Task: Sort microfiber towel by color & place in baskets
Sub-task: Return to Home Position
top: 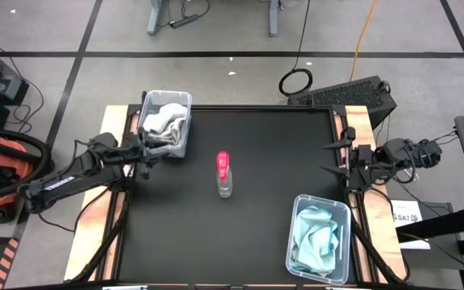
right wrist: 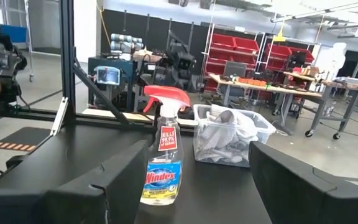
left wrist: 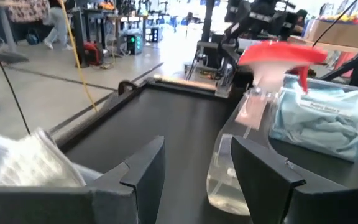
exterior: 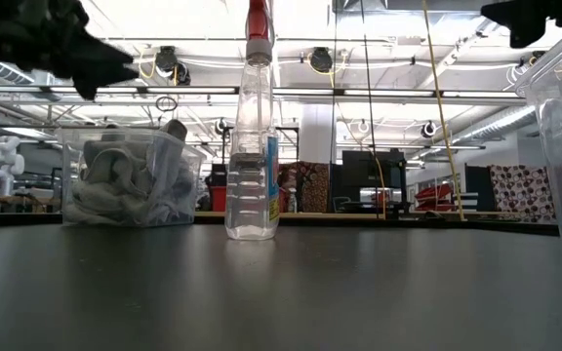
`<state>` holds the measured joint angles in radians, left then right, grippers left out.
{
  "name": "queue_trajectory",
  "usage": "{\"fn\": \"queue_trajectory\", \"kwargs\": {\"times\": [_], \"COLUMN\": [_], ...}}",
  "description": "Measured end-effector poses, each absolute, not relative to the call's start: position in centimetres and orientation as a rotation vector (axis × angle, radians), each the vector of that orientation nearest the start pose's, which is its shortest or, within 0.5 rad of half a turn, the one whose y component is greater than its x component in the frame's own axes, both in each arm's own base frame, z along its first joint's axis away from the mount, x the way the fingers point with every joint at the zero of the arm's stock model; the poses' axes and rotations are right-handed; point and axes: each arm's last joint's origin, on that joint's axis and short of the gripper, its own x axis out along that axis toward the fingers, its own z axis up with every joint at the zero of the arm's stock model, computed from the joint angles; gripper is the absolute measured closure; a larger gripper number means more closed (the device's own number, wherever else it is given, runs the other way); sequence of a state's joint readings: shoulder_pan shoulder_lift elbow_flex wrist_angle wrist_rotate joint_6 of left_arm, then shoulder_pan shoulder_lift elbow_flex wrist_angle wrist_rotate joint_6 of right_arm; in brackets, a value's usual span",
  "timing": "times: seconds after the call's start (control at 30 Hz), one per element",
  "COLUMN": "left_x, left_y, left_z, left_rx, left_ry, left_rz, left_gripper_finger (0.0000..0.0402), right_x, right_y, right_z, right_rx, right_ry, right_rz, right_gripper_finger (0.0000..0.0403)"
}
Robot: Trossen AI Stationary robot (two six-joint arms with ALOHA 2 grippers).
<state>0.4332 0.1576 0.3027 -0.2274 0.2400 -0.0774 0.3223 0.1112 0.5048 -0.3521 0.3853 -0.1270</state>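
The pale grey-white towels (top: 164,122) lie in a clear basket (top: 185,103) at the table's far left; they also show in the low view (exterior: 125,187). The light blue towels (top: 316,238) lie in a second clear basket (top: 299,203) at the near right, which also shows in the left wrist view (left wrist: 328,118). My left gripper (top: 145,153) is open and empty at the table's left edge, beside the grey-white basket's near end. My right gripper (top: 335,159) is open and empty at the table's right edge.
A clear spray bottle with a red trigger head (top: 224,173) stands upright in the middle of the table, between the two baskets (exterior: 252,127). The black table top (top: 240,234) lies bare around it. Wooden side rails (top: 359,121) border the table.
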Motion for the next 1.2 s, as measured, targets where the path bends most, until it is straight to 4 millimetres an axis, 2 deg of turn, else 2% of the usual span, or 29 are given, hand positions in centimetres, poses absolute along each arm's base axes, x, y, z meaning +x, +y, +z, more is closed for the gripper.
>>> {"fn": "queue_trajectory", "kwargs": {"times": [0.17,0.5,0.67,0.87,1.2], "left_x": [9.0,9.4,9.6,10.1,10.3], "left_y": [3.1,2.8,2.6,2.4,2.3], "left_z": [21.1,20.5,20.0,18.3,17.3], "left_rx": [-0.130,-0.106,-0.084,-0.093,-0.072], "left_ry": [0.084,0.071,0.080,0.068,0.034], "left_rz": [0.176,0.155,0.165,0.158,0.165], "left_gripper_finger": [0.0212,0.0212,0.0212,0.0212,0.0212], "right_x": [5.7,5.8,7.1,8.0,7.0], "right_y": [0.8,0.8,1.3,1.6,1.2], "right_z": [28.5,28.4,26.2,23.8,23.5], "right_rx": [-0.110,-0.104,-0.118,-0.128,-0.129], "right_ry": [-0.035,-0.041,-0.035,-0.041,-0.078], "right_rz": [-0.066,-0.059,-0.045,-0.059,-0.073], "right_gripper_finger": [0.0134,0.0134,0.0134,0.0134,0.0134]}}
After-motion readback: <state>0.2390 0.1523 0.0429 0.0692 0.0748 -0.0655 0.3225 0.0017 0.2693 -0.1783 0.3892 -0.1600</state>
